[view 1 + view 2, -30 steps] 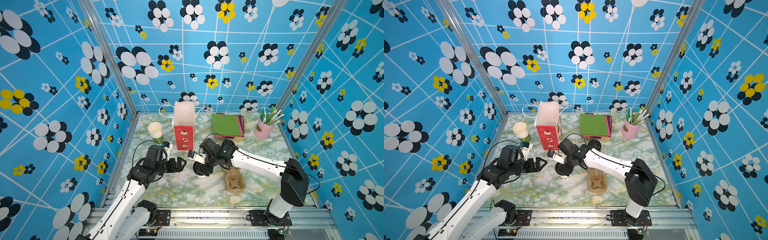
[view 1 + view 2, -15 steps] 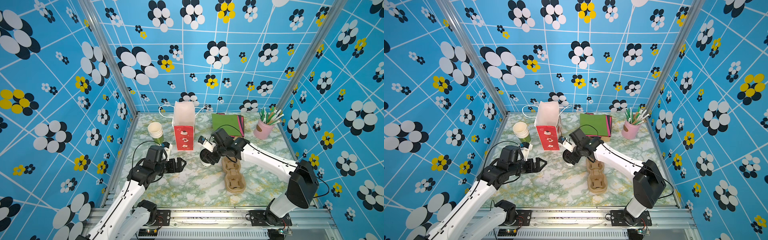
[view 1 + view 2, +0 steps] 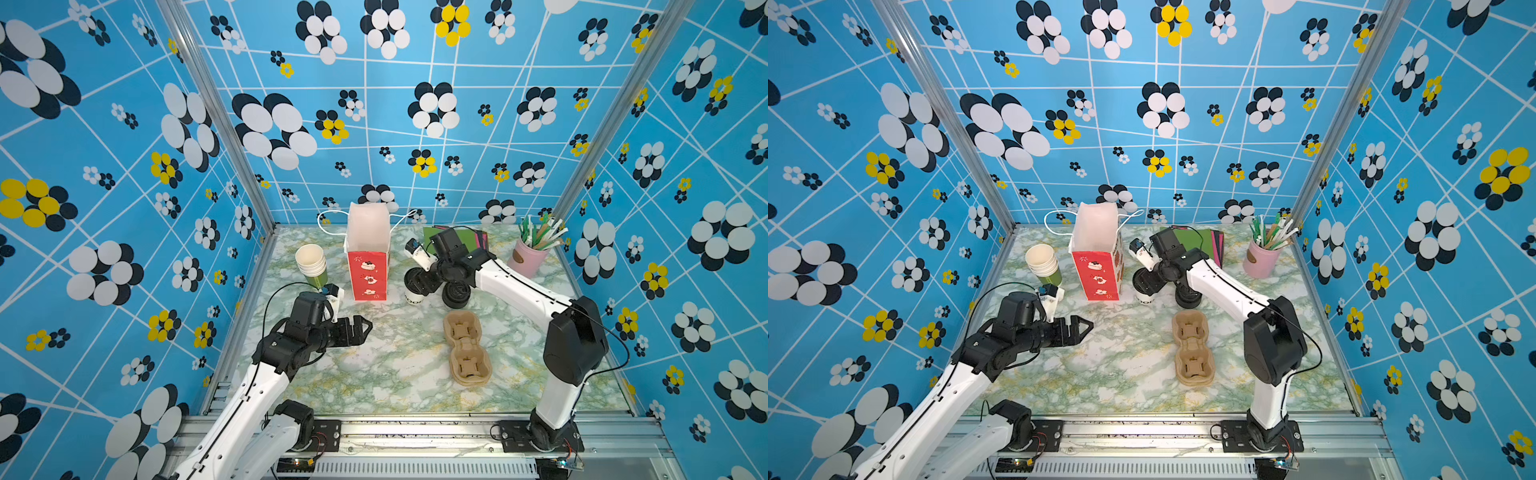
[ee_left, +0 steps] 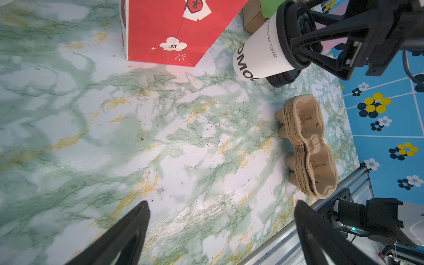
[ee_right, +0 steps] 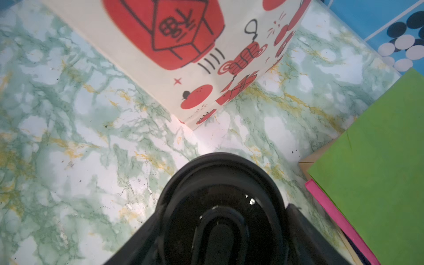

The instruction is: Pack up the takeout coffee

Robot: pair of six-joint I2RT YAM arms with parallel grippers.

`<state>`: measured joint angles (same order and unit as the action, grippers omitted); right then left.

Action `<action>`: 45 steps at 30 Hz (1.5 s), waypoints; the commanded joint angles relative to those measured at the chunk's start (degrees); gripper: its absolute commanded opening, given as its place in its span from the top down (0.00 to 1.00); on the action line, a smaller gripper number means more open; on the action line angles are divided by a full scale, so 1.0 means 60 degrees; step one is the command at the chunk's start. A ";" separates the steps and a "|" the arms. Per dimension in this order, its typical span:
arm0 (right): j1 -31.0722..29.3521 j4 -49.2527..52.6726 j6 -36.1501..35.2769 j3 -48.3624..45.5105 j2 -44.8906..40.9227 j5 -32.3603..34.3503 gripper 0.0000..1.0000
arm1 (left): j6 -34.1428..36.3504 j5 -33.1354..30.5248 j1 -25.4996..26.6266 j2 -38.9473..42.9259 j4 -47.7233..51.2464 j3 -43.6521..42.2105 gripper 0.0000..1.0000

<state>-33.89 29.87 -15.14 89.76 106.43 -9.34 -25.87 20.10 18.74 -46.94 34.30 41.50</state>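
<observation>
- Left arm: enters from the lower left of both top views and reaches toward the frame centre. The left gripper is held high over the table, pointing right.
- Left tool state: jaws spread wide, nothing between them. In the left wrist view both fingers frame bare marble only.
- Right arm: base at the lower right, with the forearm running up and left to the upper centre. The right gripper points downward.
- Right tool state: jaws closed on the rim of the black lid of the takeout coffee. The lid sits squarely between the two fingers.
- Coffee position: near the centre in both top views, directly under the right gripper. It is just beside the lower right corner of the paper bag, with a narrow gap between them.
- Base contact: cannot be confirmed; the cup may rest on the marble or hang slightly above it.
- Adjacent item: the stack of lids stands just right of the coffee.
- Bag: upright with its mouth open, above and left of the coffee.
- Open room: bare marble fills the centre between the left gripper and the cup carrier. The carrier lies below the coffee, well apart from it.
- Edges: the paper cup stack stands left of the bag. The green folders and the pink holder occupy the upper right.
</observation>
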 commanded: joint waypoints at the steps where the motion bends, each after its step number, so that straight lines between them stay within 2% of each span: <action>1: 0.0169 0.0365 0.0128 0.0716 0.0465 -0.0059 0.37 | 0.0005 0.0019 -0.0096 0.0129 0.0053 -0.0143 0.01; 7: 0.0287 0.0727 -0.0033 0.1433 0.1246 0.0304 0.37 | 0.0007 0.0034 -0.0093 0.0142 0.0069 -0.0163 0.01; 21: 0.0405 0.1754 -0.0317 0.2681 0.2262 0.0382 0.33 | -0.0053 0.0078 -0.0103 0.0176 0.0054 -0.0235 0.01; 45: 0.0407 0.2105 -0.0323 0.3156 0.2278 0.0232 0.19 | -0.0113 0.0089 -0.0098 0.0279 0.0010 -0.0378 0.01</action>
<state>-31.73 40.62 -16.93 107.11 119.87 -7.62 -26.13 20.12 18.74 -46.26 34.30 40.36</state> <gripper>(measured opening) 0.811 0.992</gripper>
